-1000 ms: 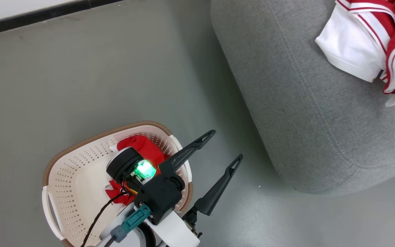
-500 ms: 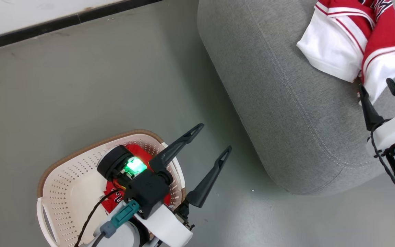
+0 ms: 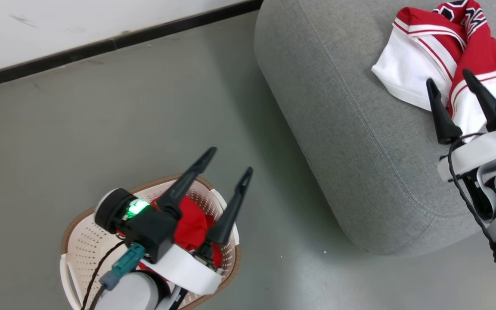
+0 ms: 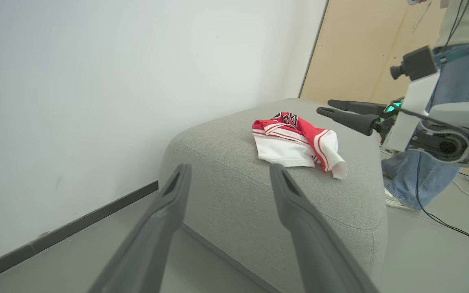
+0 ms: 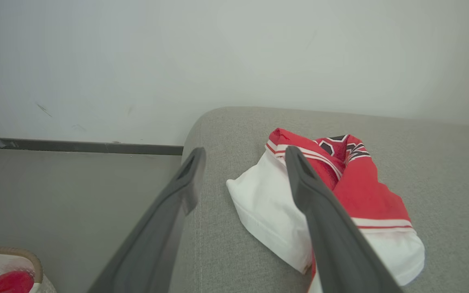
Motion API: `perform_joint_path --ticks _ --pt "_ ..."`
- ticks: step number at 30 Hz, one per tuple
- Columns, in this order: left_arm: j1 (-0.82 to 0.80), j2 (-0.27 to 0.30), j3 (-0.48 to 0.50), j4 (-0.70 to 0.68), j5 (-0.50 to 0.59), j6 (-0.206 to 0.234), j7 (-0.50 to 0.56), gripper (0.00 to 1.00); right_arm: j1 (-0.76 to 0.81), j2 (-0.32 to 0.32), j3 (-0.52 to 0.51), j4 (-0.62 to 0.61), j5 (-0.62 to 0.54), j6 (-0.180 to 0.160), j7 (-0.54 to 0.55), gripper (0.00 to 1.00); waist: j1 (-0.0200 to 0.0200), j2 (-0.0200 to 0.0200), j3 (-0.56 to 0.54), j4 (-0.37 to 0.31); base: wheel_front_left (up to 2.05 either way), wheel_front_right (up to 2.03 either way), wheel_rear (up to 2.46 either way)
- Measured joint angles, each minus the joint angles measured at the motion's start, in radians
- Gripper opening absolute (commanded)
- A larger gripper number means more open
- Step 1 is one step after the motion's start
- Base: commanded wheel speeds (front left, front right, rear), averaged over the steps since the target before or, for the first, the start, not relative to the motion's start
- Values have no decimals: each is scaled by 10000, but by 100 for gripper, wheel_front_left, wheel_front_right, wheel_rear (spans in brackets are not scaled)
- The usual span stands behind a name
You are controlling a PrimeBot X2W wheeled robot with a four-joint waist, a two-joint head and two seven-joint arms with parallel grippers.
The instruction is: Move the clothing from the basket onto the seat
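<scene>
A red and white piece of clothing lies crumpled on the grey seat, held by nothing. My right gripper is open just in front of it, and the garment lies beyond its fingers in the right wrist view. More red clothing sits in the cream basket on the floor. My left gripper hangs open and empty above the basket's far rim. In the left wrist view the left gripper faces the seat and the garment.
Grey floor lies between the basket and the seat. A white wall with a black baseboard runs along the back. A person's legs in jeans stand past the seat's far side, with cables on the floor there.
The head view has shifted. My left gripper has swung back over the basket, fingers pointing more up the picture. My right arm has come further into view, still open.
</scene>
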Motion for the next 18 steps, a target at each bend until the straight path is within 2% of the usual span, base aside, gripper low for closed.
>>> perform_joint_path --ticks 11,18 --pt "514 2 1035 598 -431 727 -372 100 69 577 -863 -1521 -431 0 -19 100 0 0 -528 568 0 0 0" --pt "823 -2 1584 918 -525 1126 -531 100 463 963 -1344 -2021 -698 0 -27 100 0 0 -861 941 0 0 0"
